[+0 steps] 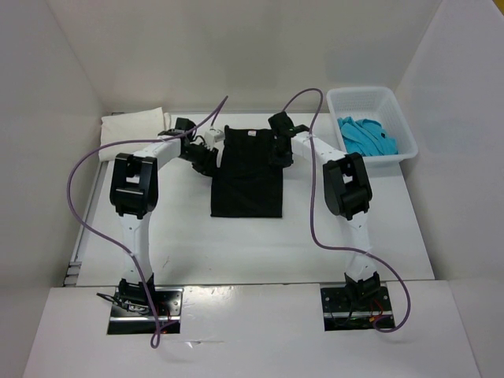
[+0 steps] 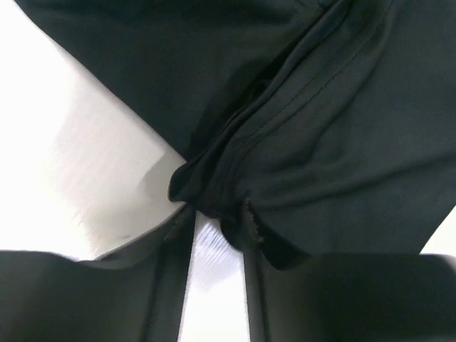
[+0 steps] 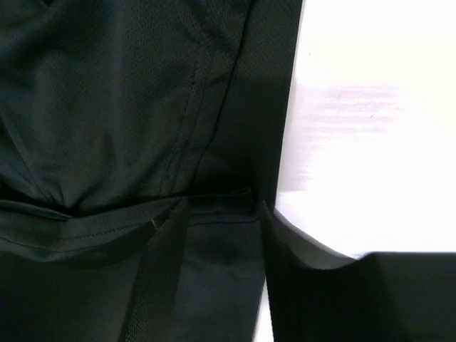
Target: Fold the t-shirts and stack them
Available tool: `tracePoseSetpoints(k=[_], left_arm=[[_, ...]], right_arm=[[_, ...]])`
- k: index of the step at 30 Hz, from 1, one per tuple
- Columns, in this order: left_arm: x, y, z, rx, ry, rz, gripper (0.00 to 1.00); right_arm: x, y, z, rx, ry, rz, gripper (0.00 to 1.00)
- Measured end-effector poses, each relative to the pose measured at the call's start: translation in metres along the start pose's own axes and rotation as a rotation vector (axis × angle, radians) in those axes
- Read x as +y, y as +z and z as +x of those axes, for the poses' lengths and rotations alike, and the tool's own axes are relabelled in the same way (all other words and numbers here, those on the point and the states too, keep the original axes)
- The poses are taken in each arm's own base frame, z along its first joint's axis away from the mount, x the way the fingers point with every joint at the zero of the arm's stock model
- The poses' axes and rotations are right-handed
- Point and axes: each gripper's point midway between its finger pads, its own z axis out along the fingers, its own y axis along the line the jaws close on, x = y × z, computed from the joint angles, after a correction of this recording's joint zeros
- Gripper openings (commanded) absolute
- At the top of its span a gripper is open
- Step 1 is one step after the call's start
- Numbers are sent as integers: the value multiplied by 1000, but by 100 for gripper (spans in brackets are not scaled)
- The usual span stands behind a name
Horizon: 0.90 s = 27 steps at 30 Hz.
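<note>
Top external: basket (image 1: pixel 366 93), cloth (image 1: pixel 134 122) flanking black t-shirt (image 1: pixel 248 177); left claw (image 1: pixel 211 154), right claw (image 1: pixel 279 151) closure unclear

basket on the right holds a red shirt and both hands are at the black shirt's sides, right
Not quite. The basket holds a teal shirt, not a red one, as the top external view shows. The left hand and right hand are at the sides of the black shirt.
</note>
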Motion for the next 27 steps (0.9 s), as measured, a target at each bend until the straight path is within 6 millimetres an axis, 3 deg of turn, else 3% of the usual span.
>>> tracePoseSetpoints(k=[2, 4, 8, 14, 21, 22, 25, 27], left_arm=[[-2, 3, 1, 6, 1, 9, 17], [-5, 5, 2, 11, 0, 17, 8], [-10, 7, 0, 9, 10, 25, 2], [-25, -3, -22, -27, 75, 21, 1], [-56, -18, -69, -117, 228, 20, 1], [-56, -18, -72, -122, 238, 17, 2], [-52, -16, -72, -118, 239, -1, 6], [-45, -15, -69, -108, 231, -19, 10]], right_arm=[[0, 0, 0, 0, -2, 0, 27], [0, 0, 0, 1, 0, 0, 16], [-1, 1, 3, 7, 4, 2, 1], [-8, -1, 18, 33, 17, 22, 0], [-13, -31, 3, -37, 54, 28, 0], [-12, -33, -1, -48, 57, 22, 1], [-9, -33, -10, -64, 59, 11, 21], [-6, -30, -19, -75, 60, 9, 43]])
